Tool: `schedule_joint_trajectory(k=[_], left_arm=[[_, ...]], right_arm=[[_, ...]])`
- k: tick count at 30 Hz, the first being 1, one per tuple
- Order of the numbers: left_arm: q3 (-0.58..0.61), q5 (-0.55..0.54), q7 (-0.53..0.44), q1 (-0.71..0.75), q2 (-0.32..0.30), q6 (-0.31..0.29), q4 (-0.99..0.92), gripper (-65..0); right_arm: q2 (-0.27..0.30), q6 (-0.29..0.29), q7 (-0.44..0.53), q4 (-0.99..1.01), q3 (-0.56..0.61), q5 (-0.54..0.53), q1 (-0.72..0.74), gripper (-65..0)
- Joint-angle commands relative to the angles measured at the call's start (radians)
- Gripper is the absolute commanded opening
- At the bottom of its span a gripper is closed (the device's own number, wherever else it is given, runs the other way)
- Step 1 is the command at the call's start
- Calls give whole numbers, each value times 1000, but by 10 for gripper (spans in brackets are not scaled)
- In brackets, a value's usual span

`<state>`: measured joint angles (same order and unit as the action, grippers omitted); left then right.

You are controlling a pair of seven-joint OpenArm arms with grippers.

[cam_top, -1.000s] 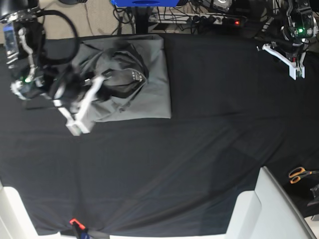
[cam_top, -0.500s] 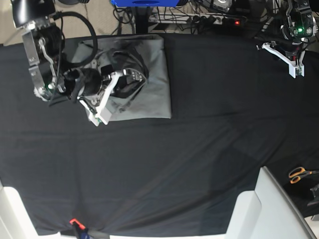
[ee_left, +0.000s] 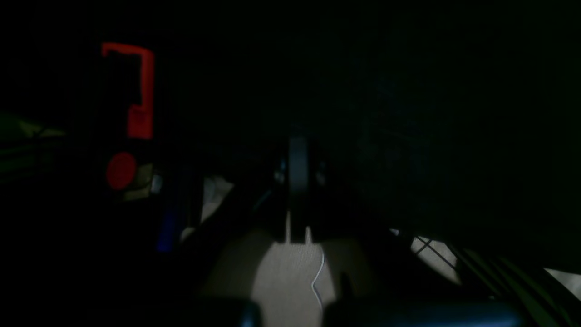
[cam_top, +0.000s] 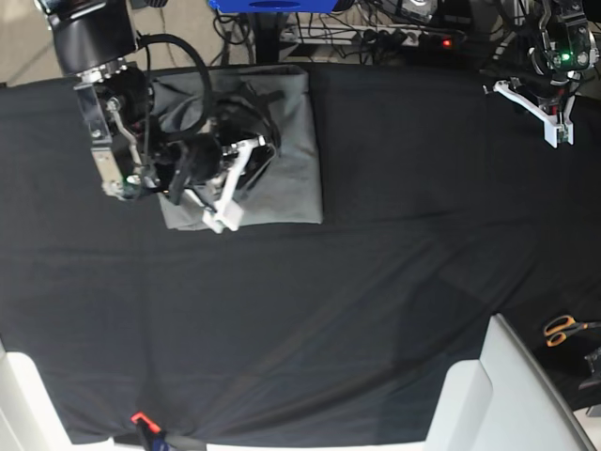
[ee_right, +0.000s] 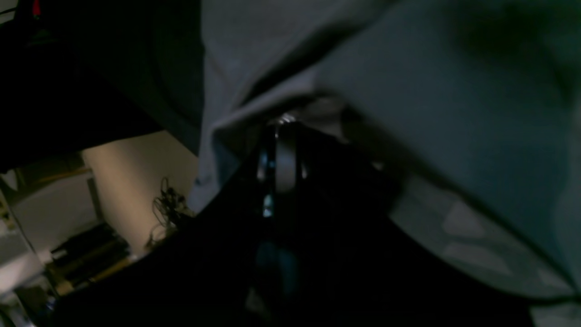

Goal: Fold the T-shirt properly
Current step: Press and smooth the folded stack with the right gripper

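The light-grey T-shirt [cam_top: 296, 160] lies folded into a rough rectangle at the back left of the black cloth. My right gripper [cam_top: 220, 218] reaches across its left half, its white fingers ending at the shirt's front edge. In the right wrist view the right gripper [ee_right: 279, 131] is shut, and a ridge of the T-shirt [ee_right: 445, 104] lies beneath its tips, but it is not pinched there. My left gripper [cam_top: 556, 130] hangs at the back right corner, far from the shirt. In its own dim view the left gripper [ee_left: 297, 159] is shut with nothing in it.
The black table cloth [cam_top: 376, 272] covers the table. Orange-handled scissors [cam_top: 563, 329] lie at the right edge, beside a white slanted panel [cam_top: 488, 395]. A power strip and cables [cam_top: 404, 38] run behind the table. A small red clip [cam_top: 141, 418] sits on the front edge.
My right arm has swung to the right, from beyond the shirt's left edge to over its left half, with the fingertips moving along the front edge. The left arm has not moved.
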<state>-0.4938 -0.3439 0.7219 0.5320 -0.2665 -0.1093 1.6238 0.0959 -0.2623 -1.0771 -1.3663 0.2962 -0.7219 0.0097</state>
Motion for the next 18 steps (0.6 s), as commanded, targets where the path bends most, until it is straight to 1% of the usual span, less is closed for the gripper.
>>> schedule_joint_trajectory(k=[1,3,9,14,18], left_arm=[[-6,-1,-14,3,-12,1,17,-650],[-6,-1,-14,3,-12,1,17,-650],[-6,-1,-14,3,-12,1,16,-650],[-6,-1,-14,3,-14,1,11,-650],[-6,-1,-14,1,-14,1,11,-650]], right_arm=[[-8,-7,7,-6,16,-18,32,-644],[-14,-7,8,11,54,-23,40,-644],[-63,-7,27,17,142,-17,45,-644],[-64,-7,25,32,171,-23,80,-644],[-68,-7,21,29,258,-25,132,-644]])
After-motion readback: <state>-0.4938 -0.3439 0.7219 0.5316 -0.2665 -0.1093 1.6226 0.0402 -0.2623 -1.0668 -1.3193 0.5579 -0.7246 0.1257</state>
